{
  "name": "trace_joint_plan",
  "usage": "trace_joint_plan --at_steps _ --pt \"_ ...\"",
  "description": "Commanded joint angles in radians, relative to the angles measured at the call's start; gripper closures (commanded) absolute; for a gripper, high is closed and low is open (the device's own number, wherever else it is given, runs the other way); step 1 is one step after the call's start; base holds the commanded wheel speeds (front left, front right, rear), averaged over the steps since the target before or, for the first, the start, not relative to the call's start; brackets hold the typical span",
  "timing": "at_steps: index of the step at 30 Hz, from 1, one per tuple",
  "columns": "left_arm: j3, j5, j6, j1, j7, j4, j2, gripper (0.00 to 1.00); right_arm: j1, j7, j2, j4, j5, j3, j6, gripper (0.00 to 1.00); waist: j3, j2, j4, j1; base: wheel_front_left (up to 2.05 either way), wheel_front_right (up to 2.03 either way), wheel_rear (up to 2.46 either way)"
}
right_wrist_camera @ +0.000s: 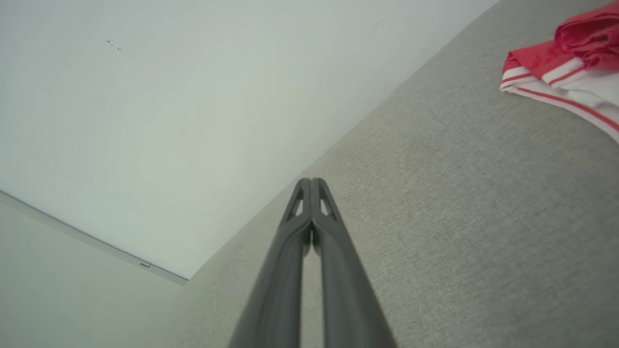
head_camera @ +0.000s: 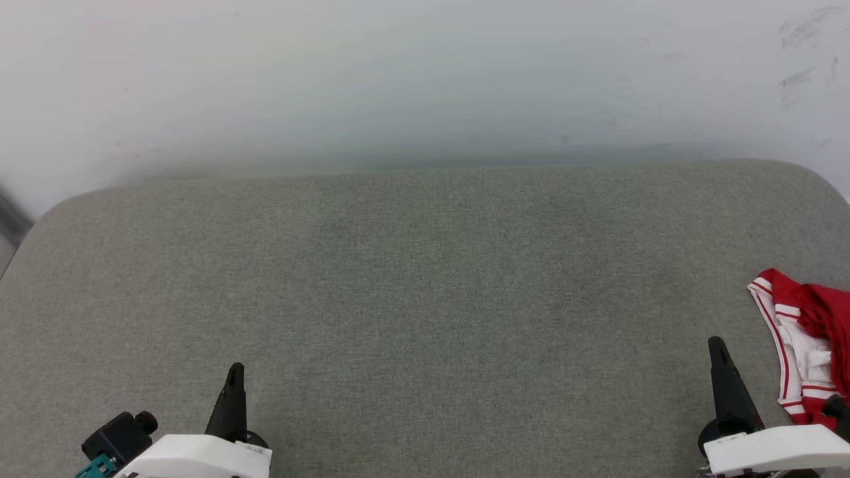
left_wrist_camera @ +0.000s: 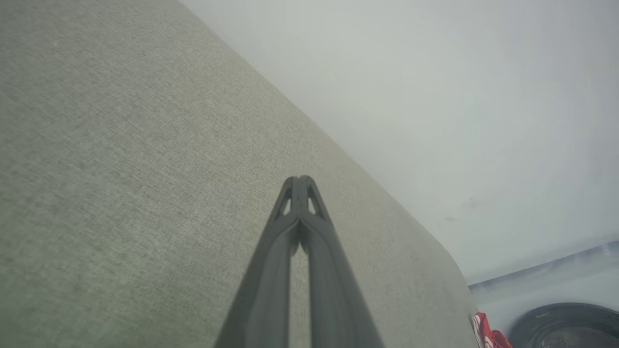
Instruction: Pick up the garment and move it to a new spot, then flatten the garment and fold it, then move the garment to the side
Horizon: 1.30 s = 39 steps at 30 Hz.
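Observation:
The garment (head_camera: pixel 807 345), red with white parts and red-white striped trim, lies crumpled at the right edge of the grey-green fabric surface (head_camera: pixel 425 279), partly cut off by the head view's border. It also appears in the right wrist view's upper right (right_wrist_camera: pixel 566 72) and as a small red scrap in the left wrist view's lower right (left_wrist_camera: pixel 488 333). My right gripper (head_camera: pixel 716 345) is shut and holds nothing, just left of the garment and apart from it; its tips (right_wrist_camera: pixel 311 182) meet. My left gripper (head_camera: pixel 235 369) is shut and holds nothing at the lower left, tips (left_wrist_camera: pixel 299 180) together.
A pale wall (head_camera: pixel 425 79) rises behind the surface's far rounded edge. A dark round object (left_wrist_camera: pixel 566 326) sits on the floor beyond the surface's right end. Wide bare fabric stretches between the two grippers.

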Motion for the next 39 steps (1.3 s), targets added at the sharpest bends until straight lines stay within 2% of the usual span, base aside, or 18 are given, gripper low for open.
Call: trace_joint_plan --at_steps 1,23,39 --pt "0.006 -0.032 -0.007 -0.026 0.007 -0.007 0.003 1.00 -0.027 0.008 -0.010 -0.006 0.033 0.000 0.000 1.00 0.000 0.0000 0.000 0.0000 0.00 0.00 0.00" --pt "0.029 -0.293 -0.034 -0.073 0.073 0.025 0.003 1.00 -0.075 0.072 -0.011 0.035 0.289 -0.007 0.000 1.00 0.003 0.0000 0.000 0.0000 0.00 0.00 0.00" --pt "0.043 -0.443 -0.050 -0.099 0.111 0.044 0.003 1.00 -0.100 0.112 -0.010 0.059 0.435 -0.014 0.000 1.00 0.006 0.0000 0.000 0.0000 0.00 0.00 0.00"
